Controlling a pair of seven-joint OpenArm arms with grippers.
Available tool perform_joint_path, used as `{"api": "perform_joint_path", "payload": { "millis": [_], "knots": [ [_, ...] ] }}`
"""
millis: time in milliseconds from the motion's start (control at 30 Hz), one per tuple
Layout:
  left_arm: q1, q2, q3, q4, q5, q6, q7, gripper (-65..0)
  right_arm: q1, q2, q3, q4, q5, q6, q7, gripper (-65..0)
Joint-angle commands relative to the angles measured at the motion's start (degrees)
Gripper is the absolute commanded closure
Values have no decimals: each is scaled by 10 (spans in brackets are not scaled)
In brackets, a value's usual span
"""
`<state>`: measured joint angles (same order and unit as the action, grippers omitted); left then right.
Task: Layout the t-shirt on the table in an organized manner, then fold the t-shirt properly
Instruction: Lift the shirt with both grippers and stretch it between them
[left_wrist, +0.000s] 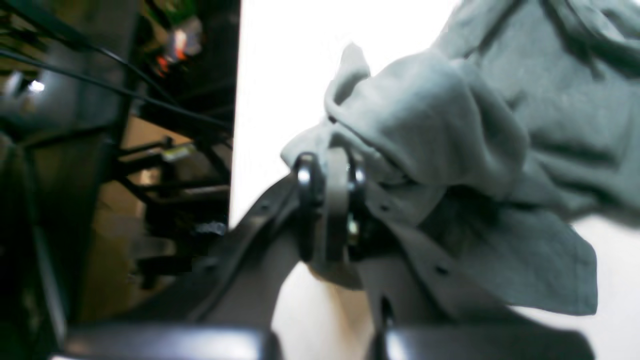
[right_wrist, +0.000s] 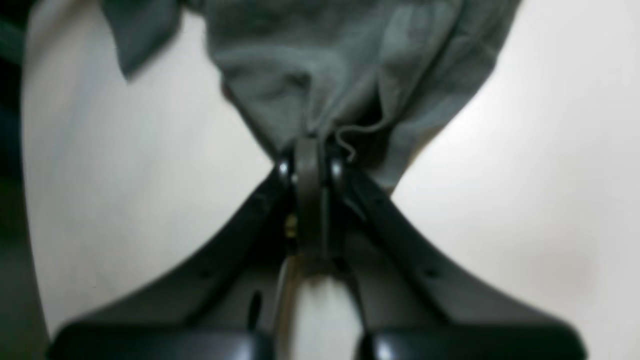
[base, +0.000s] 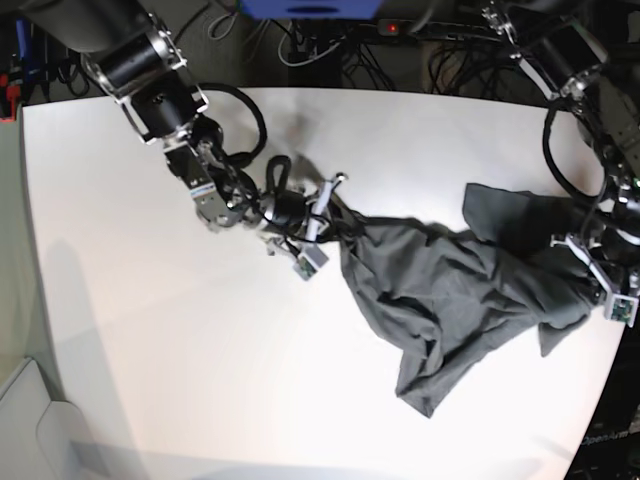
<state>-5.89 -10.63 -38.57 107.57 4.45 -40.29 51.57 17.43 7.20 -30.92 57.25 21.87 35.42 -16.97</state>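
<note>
White and smooth, the big table (left_wrist: 280, 90) fills the back of the left wrist view, with dark frames and black wires past its edge. The left gripper (left_wrist: 330, 172) has its 2 black jaws pressed together on a fold of the soft, wrinkly, dark grey cloth t-shirt (left_wrist: 475, 125). The rest of the shirt bunches up beside the jaws and hangs over the table.

Next, the right wrist view shows the same white table (right_wrist: 125, 175) under the right gripper (right_wrist: 310, 167). Its 2 jaws are squeezed tight on a bunched edge of the t-shirt (right_wrist: 340, 65), and the cloth fans out wide from the pinch.

From the base view, the table (base: 180, 350) takes up most of the picture. The t-shirt (base: 450, 290) lies crumpled on it, stretched between the 2 arms. The right gripper (base: 335, 225) pinches the shirt's end nearer the middle of the table. The left gripper (base: 592, 275) pinches the other end, close to the table's edge. Black cables sit behind the table.
</note>
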Motion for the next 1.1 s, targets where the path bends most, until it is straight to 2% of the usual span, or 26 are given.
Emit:
{"api": "perform_joint_path", "payload": {
  "millis": [0,233,367,500,667,933,1067],
  "knots": [
    [-9,-8,-2,17,-4,3,-14,-5,7,8,19,46,2,-5,-3,0],
    [-7,-7,-31,53,-4,3,-11,-5,-45,38,143,315,2,-3,-107,0],
    [-7,-4,-38,55,-4,3,-14,-5,-49,37,190,441,2,-3,-173,0],
    [-9,-3,-38,54,-4,3,-14,-5,-42,33,221,514,2,-3,-218,0],
    [-10,-2,-37,54,-4,3,-15,-5,-24,22,279,566,2,-2,-251,0],
    [-7,-3,-37,53,-4,3,-15,-5,-27,25,351,571,2,-2,-252,0],
    [-7,-2,-34,52,-4,3,-12,-9,-22,25,360,562,0,-2,-250,0]
  ]
}}
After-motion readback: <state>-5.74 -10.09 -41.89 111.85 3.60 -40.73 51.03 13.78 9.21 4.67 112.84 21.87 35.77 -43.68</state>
